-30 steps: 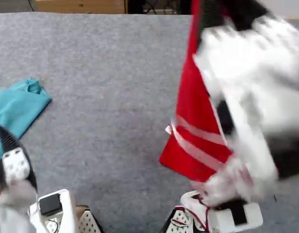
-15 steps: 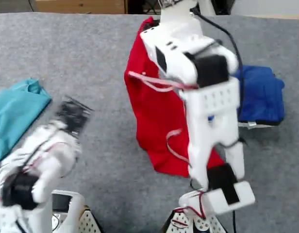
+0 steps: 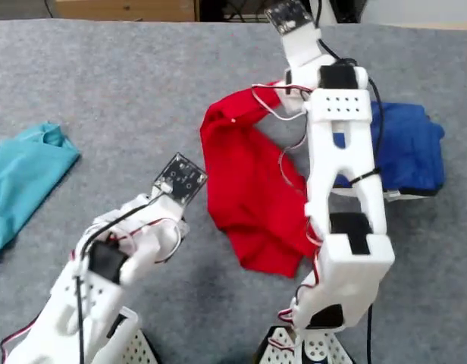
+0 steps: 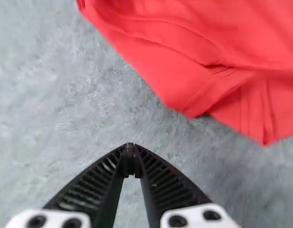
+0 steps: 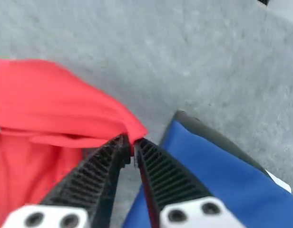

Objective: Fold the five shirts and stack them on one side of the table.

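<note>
Crumpled red fabric shirt (image 3: pixel 252 197) lies mid-table on the grey felt table cover (image 3: pixel 127 91). Its far edge is apparently pinched in the clenched right gripper (image 5: pixel 131 147), beside a folded blue shirt (image 3: pixel 404 152). Left gripper (image 4: pixel 130 154) is clenched and empty, near that shirt's hem.

I see a grey, felt-covered worktop (image 3: pixel 142 91); past its far edge sits a pale wooden furniture front (image 3: pixel 123 9) beside a dark gap (image 3: pixel 218 9).
</note>
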Controlling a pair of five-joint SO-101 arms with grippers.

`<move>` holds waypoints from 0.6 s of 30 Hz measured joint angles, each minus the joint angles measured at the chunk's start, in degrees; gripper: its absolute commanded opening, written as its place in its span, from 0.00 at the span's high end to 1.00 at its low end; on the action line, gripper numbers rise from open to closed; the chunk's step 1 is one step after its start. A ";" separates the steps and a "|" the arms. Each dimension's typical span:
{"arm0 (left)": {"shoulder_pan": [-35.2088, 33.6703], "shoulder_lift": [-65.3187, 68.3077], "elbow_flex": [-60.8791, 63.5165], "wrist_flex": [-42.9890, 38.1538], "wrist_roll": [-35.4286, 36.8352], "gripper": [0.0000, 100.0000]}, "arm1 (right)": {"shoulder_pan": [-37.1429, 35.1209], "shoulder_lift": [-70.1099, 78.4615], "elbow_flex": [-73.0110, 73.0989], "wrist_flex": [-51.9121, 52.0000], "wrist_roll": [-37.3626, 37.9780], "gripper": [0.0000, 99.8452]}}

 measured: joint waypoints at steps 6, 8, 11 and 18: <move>0.18 17.67 -3.16 -12.40 8.26 0.97 | 4.75 6.77 0.00 -6.77 3.34 0.99; 0.53 24.62 -6.68 -13.71 12.31 0.97 | 4.84 6.95 0.09 -7.47 3.52 0.99; 2.37 35.08 -12.13 -14.33 16.00 0.97 | 4.75 6.95 0.09 -7.74 3.52 0.99; 7.56 54.95 -20.57 -14.68 17.23 0.97 | 4.75 6.95 0.09 -7.74 3.52 0.99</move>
